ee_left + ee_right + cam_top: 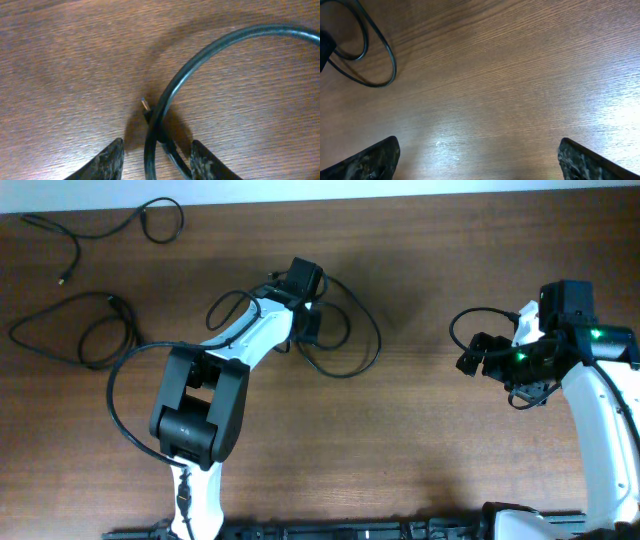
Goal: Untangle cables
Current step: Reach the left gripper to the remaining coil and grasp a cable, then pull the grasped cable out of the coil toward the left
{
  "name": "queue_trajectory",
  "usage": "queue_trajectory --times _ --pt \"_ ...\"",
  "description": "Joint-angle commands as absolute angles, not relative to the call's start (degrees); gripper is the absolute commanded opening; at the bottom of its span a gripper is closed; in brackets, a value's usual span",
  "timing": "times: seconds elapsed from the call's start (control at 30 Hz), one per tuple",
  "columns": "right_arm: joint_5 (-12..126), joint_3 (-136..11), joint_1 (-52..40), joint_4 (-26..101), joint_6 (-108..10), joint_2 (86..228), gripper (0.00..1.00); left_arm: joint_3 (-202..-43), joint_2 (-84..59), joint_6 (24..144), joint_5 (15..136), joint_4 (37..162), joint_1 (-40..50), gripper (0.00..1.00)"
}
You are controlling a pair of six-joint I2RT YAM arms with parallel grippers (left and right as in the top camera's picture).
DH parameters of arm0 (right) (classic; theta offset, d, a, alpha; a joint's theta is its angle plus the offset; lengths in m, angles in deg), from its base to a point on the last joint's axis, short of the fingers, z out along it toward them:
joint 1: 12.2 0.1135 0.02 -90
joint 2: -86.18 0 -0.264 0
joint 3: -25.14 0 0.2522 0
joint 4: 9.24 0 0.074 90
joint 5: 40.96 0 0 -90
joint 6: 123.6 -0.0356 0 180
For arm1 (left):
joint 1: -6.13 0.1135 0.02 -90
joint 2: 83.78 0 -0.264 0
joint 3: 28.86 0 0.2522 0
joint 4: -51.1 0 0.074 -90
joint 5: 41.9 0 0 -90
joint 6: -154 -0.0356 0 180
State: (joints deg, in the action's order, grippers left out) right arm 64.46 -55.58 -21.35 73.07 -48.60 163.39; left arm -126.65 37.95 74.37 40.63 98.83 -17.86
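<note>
The centre cable [172,85] lies on the tabletop [420,440] between the parted left fingers [107,162], running from 6 toward 1 o'clock in their view (not yet pinched), while the wide-spread right fingers [375,157] hover well away at 3 o'clock.

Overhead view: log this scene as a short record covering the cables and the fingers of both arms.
surface: wooden table
cables: three, black, lying apart from one another
far cable: loose line with a small loop, top-left corner
left cable: loose loops near the left edge
centre cable: one large loop by the left arm
plug end: pokes out from behind the centre cable
left fingers: open, low, straddling the centre cable at the plug end
right fingers: open wide over bare wood, holding nothing
</note>
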Motion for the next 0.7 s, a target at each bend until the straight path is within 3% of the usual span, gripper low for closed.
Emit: queue_trajectory --times 0.0,0.13,0.3,0.37,0.43,0.57,0.67 --pt "63.8 -55.4 -21.6 73.1 -48.9 163.5 0.98 -126.3 40.5 74.9 38.1 100.1 -17.6 0.29" --pt "63.8 -55.4 -21.6 73.1 -48.9 163.5 0.98 -126.4 40.5 74.8 41.8 100.0 -17.4 0.19" --pt "63.8 -55.4 -21.6 73.1 -48.9 163.5 0.98 -135.5 40.5 66.4 41.6 100.8 -16.8 0.22" --pt "63.8 -55.4 -21.6 73.1 -48.9 163.5 0.98 -140.0 40.5 65.7 41.7 104.3 -16.3 0.30" --pt "63.8 -55.4 -21.6 73.1 -48.9 163.5 0.98 -142.6 40.5 69.9 42.1 110.0 -16.2 0.52" --pt "63.7 -55.4 -21.6 73.1 -48.9 163.5 0.98 -141.4 42.3 88.0 42.9 121.5 -16.3 0.52" --pt "63.8 -55.4 -21.6 73.1 -48.9 163.5 0.98 -137.9 42.8 94.0 42.9 120.8 -16.3 0.51"
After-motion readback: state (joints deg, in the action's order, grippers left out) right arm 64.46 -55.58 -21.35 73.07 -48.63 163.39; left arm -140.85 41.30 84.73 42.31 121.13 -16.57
